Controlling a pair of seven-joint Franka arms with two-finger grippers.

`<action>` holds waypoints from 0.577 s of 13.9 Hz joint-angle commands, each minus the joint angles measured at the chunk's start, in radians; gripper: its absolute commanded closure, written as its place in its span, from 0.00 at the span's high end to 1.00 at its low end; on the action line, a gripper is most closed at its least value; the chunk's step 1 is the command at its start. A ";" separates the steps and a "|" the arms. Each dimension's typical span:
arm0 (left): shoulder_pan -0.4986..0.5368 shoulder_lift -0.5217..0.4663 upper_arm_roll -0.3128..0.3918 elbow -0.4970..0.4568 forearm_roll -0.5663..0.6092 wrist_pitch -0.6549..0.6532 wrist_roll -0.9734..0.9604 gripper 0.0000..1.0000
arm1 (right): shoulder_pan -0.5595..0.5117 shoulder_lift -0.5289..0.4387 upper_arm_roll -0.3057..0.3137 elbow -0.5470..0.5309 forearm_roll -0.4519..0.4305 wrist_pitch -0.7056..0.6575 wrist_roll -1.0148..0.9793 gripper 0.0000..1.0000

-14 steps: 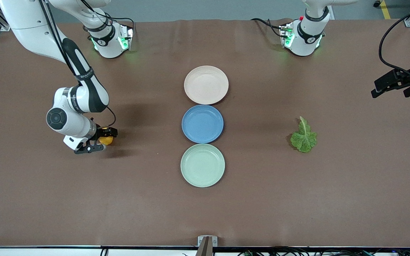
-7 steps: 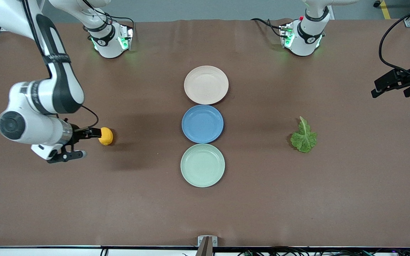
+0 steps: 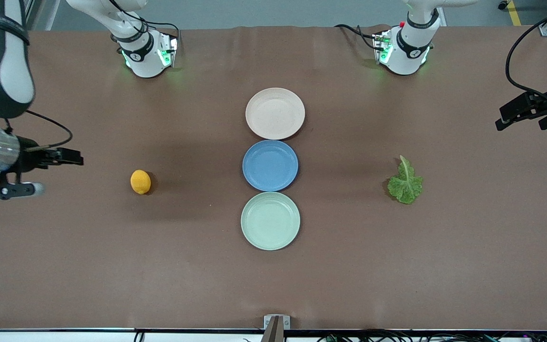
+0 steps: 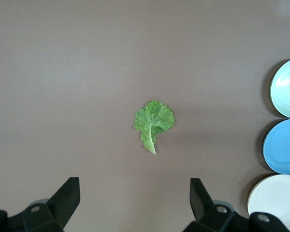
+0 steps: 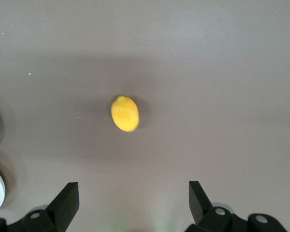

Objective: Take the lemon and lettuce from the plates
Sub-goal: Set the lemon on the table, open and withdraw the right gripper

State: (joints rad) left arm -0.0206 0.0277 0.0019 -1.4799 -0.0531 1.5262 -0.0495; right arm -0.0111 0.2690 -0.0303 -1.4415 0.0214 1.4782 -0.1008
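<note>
Brown desk (image 3: pixel 112 266) carries everything now: the lemon (image 3: pixel 140 182) lies bare on it toward the right arm's end, the lettuce (image 3: pixel 405 182) toward the left arm's end, and both plates, beige-pink (image 3: pixel 275 113) and mint green (image 3: pixel 270 221), are empty with a blue plate (image 3: pixel 270 165) between them.

Both pieces are off their plates, so I judge the picking done.

Right claw (image 3: pixel 41 172) hangs empty with fingers apart over the desk edge at its own end; the lemon sits below and ahead of it, toward the plates, closer to this claw than to the other. Left claw (image 3: pixel 523 114) hovers likewise spread and empty at its end, with the lettuce below it toward the plates.

Only the left wrist view shows the leaf's pale stem pointing back toward the left claw (image 4: pixel 135 205); the right wrist view shows the lemon (image 5: pixel 125 113) centred between the right claw's (image 5: pixel 134 203) fingers.
</note>
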 commanded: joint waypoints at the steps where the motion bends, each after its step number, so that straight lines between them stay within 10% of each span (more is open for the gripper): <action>1: 0.007 0.003 -0.008 0.021 0.002 -0.017 0.008 1.00 | -0.018 0.016 -0.017 0.067 -0.020 -0.038 0.001 1.00; 8: 0.008 0.003 -0.008 0.021 0.002 -0.017 0.008 1.00 | -0.029 0.015 -0.017 0.116 -0.009 -0.107 0.010 1.00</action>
State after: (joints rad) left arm -0.0206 0.0277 0.0018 -1.4788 -0.0531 1.5262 -0.0494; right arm -0.0339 0.2725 -0.0594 -1.3502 0.0174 1.4086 -0.1008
